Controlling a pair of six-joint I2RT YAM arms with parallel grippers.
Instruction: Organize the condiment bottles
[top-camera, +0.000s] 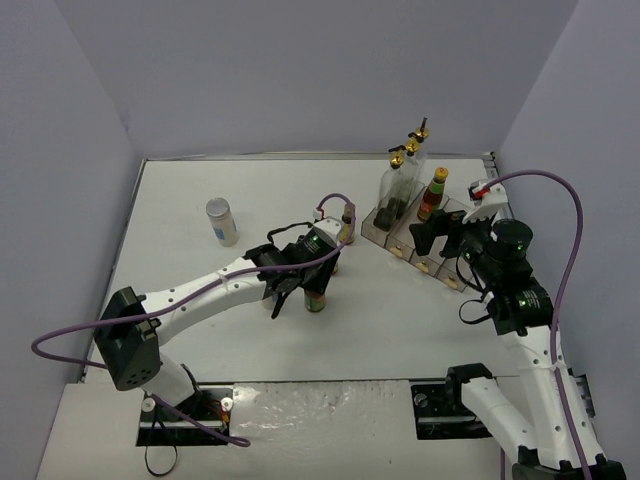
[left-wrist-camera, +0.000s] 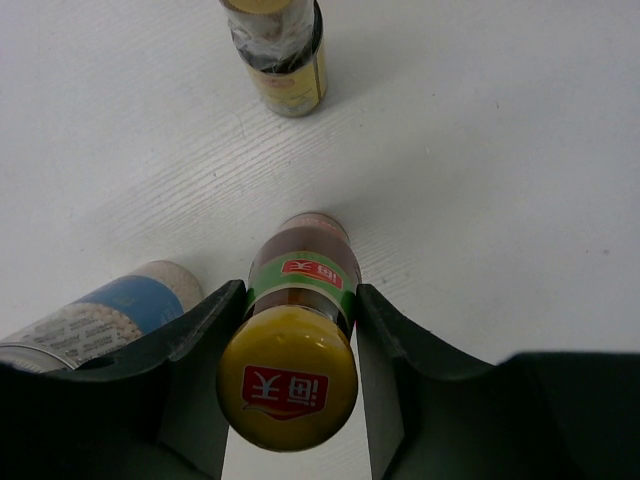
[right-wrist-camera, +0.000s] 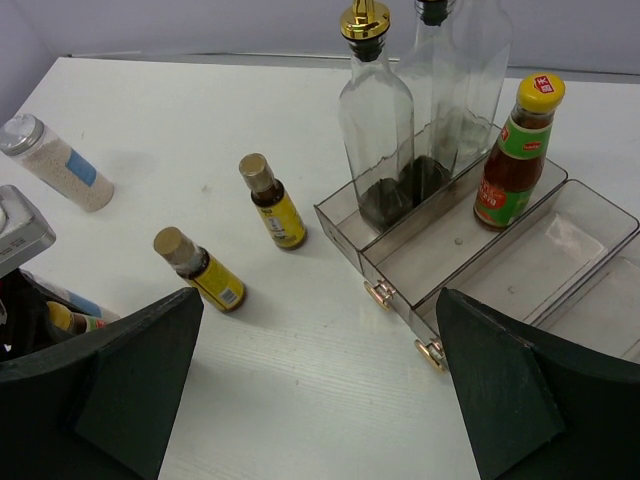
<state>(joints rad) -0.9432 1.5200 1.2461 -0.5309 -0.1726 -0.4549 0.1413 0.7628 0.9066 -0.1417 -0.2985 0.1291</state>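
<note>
Left hand (left-wrist-camera: 300, 292) is gripping a yellow-capped sauce bottle (left-wrist-camera: 290, 390), which is standing upright on the table (left-wrist-camera: 500, 150), long axis vertical, cap pointing up. A shaker (left-wrist-camera: 110, 315) is crowding one finger, and a small dark bottle (left-wrist-camera: 286, 62) is standing ahead. Right hand (right-wrist-camera: 318, 300) is hovering open near the rack (right-wrist-camera: 600, 215).
</note>
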